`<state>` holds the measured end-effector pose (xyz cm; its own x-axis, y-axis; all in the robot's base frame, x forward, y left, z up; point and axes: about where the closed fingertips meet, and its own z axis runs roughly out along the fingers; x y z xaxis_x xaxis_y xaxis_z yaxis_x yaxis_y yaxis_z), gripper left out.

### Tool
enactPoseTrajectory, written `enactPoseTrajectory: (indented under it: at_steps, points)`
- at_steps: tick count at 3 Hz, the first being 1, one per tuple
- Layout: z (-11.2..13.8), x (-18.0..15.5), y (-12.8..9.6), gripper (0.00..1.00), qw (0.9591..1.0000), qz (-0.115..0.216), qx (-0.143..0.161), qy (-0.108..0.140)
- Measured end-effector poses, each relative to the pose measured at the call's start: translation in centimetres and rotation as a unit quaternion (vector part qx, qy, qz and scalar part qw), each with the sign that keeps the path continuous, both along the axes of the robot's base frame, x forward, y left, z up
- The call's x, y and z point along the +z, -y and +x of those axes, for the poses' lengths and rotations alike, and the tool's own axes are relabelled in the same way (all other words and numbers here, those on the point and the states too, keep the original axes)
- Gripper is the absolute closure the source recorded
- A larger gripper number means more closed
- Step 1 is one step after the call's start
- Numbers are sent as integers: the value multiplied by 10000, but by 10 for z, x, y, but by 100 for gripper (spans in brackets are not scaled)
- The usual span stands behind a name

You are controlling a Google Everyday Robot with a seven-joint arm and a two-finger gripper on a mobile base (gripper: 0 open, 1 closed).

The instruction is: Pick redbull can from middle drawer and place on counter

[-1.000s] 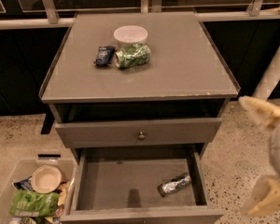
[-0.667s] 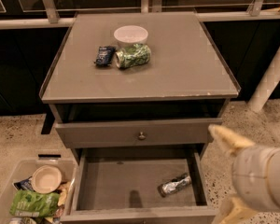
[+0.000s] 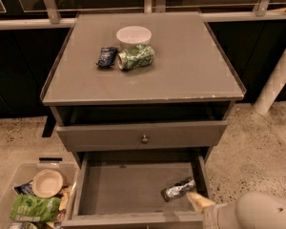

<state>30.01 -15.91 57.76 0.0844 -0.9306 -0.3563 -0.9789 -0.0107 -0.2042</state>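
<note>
Grey counter (image 3: 190, 75) fills the far half of the view. Its right and near parts are bare, so there is free room for a set-down. Below it, under a closed front (image 3: 109, 136) with a knob, the drawer (image 3: 124, 192) is pulled out towards the camera. This leaves its flat floor open from above.

At the near right, the pale arm (image 3: 257, 213) comes in low. It brings the gripper (image 3: 199, 202) over the drawer's near right corner, just beside the redbull can (image 3: 178, 189). I judge this a move down to the drawer's front, not a grasp. The gripper is open, and it holds nothing visible.

A plastic bin (image 3: 19, 168) of clutter stands on the floor at the left. On the far counter a white bowl (image 3: 133, 35), a green can (image 3: 136, 57) and a blue packet (image 3: 107, 57) sit close together. The redbull can lies on its side in the drawer's right half, near the side wall.

Since 0.7 s ago the arm has dropped from beside the closed front down to the drawer's corner, much closer to the redbull can. The redbull can and the counter items have not moved.
</note>
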Motion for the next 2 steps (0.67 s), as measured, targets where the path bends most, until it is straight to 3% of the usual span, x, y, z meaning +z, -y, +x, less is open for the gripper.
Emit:
enactPoseTrajectory:
  at_steps: [1, 2]
  points:
    - [-42, -105, 36, 0, 9955, -370, -243, -833]
    - [-36, -141, 48, 0, 9934, -532, -354, -955]
